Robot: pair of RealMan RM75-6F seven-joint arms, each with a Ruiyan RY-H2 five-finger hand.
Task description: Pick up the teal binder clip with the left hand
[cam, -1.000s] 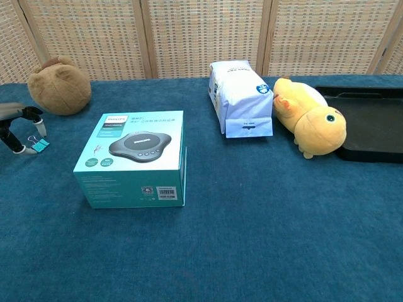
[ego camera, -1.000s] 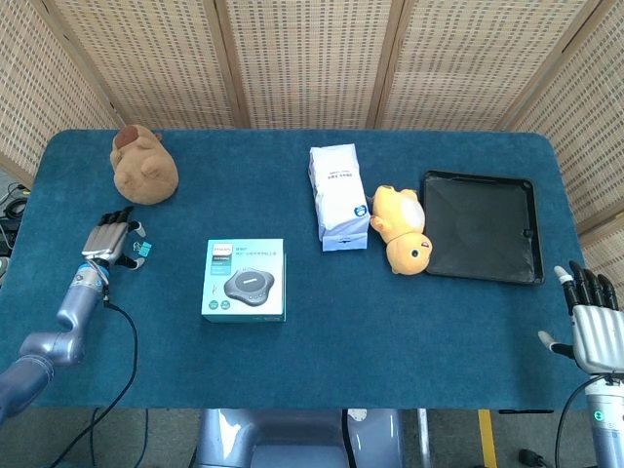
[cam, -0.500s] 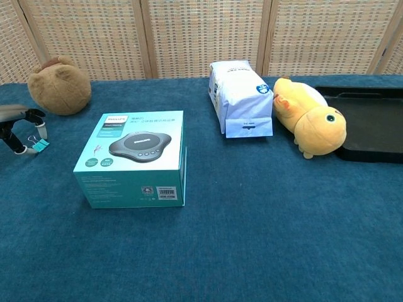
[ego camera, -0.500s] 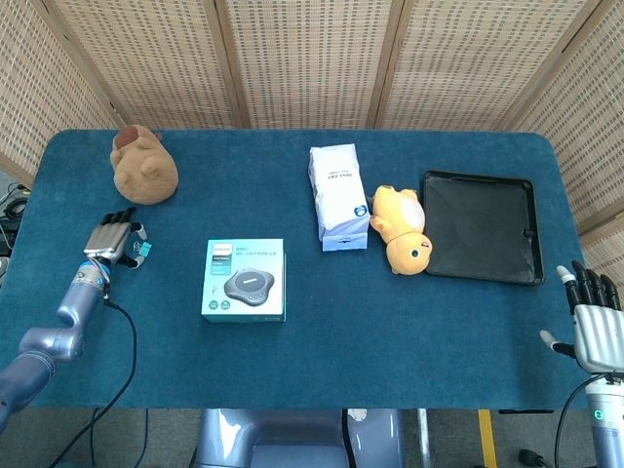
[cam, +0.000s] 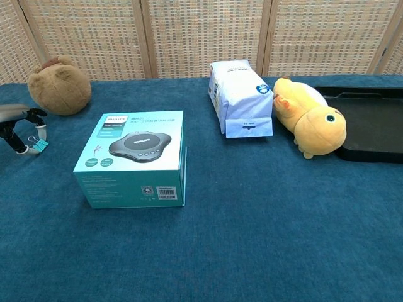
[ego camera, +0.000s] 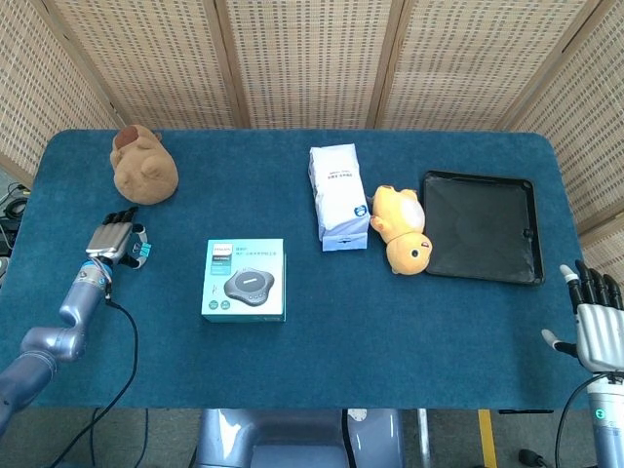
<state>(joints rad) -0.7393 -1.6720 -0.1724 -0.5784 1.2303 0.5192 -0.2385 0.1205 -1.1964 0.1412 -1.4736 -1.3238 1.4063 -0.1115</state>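
The small teal binder clip [ego camera: 143, 250] [cam: 39, 145] lies on the blue table cloth at the far left, left of the teal box. My left hand [ego camera: 113, 241] [cam: 17, 124] hangs right over it with its fingers curved down. Its thumb and a fingertip [cam: 22, 150] stand on either side of the clip, a gap still between them. Whether they touch the clip is too small to tell. My right hand [ego camera: 596, 327] is at the lower right, off the table's edge, with its fingers spread and nothing in it.
A teal speaker box [ego camera: 246, 280] stands right of the clip. A brown plush toy [ego camera: 143, 165] sits behind it. Further right are a white packet [ego camera: 337, 196], a yellow plush toy [ego camera: 402, 228] and a black tray [ego camera: 480, 225].
My left hand has closed slightly and lowered its thumb toward the clip. The clip has stayed in place. My right hand has shifted a little.
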